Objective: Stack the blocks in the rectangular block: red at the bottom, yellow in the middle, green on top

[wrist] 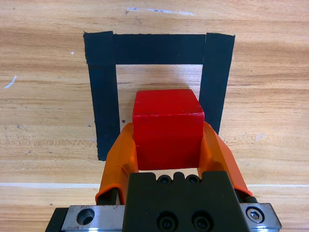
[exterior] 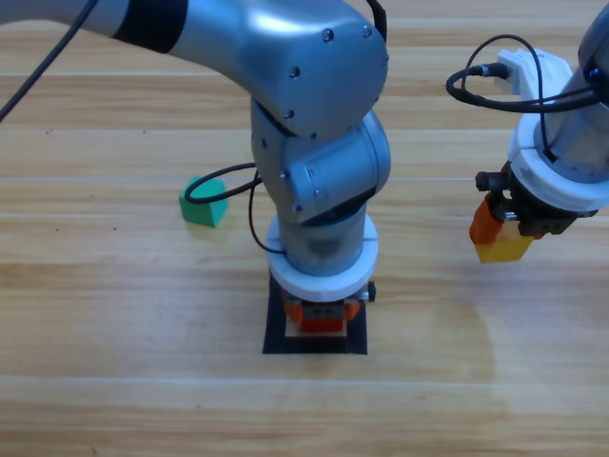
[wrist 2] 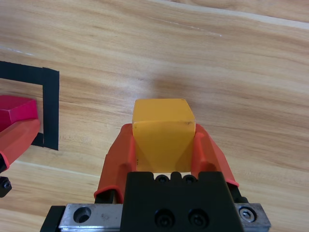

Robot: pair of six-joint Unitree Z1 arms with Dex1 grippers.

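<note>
Left gripper (wrist: 166, 145) stands over the rectangular block (wrist: 102, 92), its two orange jaws pressed against the left and right faces of the red cube (wrist: 167, 126). In the left wrist view the cube sits inside the black tape outline, between the two side strips and short of the far strip, with bare wood showing around it. Whether its underside touches the table cannot be told. From the high view the left arm comes down from the top of the picture, bends at a bulky grey joint in the middle and points almost straight down at the tape, hiding the far part of the outline; only a sliver of red shows beneath the wrist (exterior: 322, 324).

Right gripper (wrist 2: 164, 150) pinches the yellow cube (wrist 2: 163, 133) between its jaws in the same way, one jaw on each side face. In the high view it hangs at the right, well apart from the tape, with the yellow cube (exterior: 504, 246) poking out below the wrist; its arm enters from the upper right with a black cable looped above it. The right wrist view shows a corner of the tape outline and part of the red cube far off to the left.

Green cube (exterior: 204, 201) lies alone on the table (exterior: 114, 381), left of the left arm and a little farther back than the tape.

No brand, label or writing can be read anywhere.
</note>
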